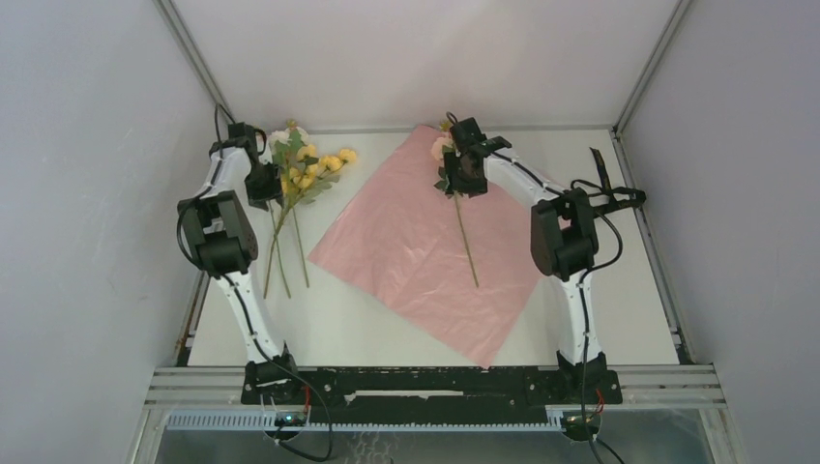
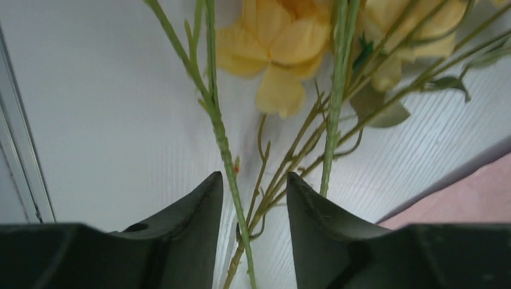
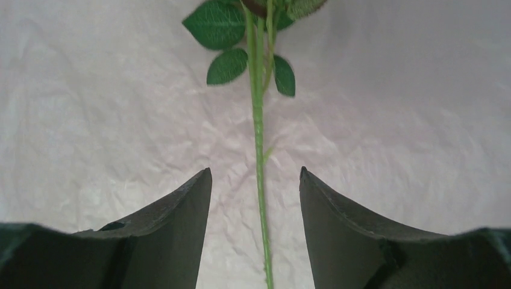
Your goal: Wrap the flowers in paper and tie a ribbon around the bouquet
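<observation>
Flowers point(image 1: 307, 169): lay in two lots. Left gripper point(image 2: 254, 198): stood open astride the yellow bunch's point(image 2: 283, 48) stems on the table point(image 1: 367, 329), left of the paper point(image 1: 406, 251). Right gripper point(image 3: 255, 198): stood open astride the pink bloom's point(image 1: 442, 147) stem, flat on the paper.

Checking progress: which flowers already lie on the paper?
The single pink flower below the right gripper, its stem on the paper. The yellow and white bunch lies on the table, left of the sheet.

Flowers point(image 1: 304, 170) left of paper point(image 1: 387, 246)
</observation>
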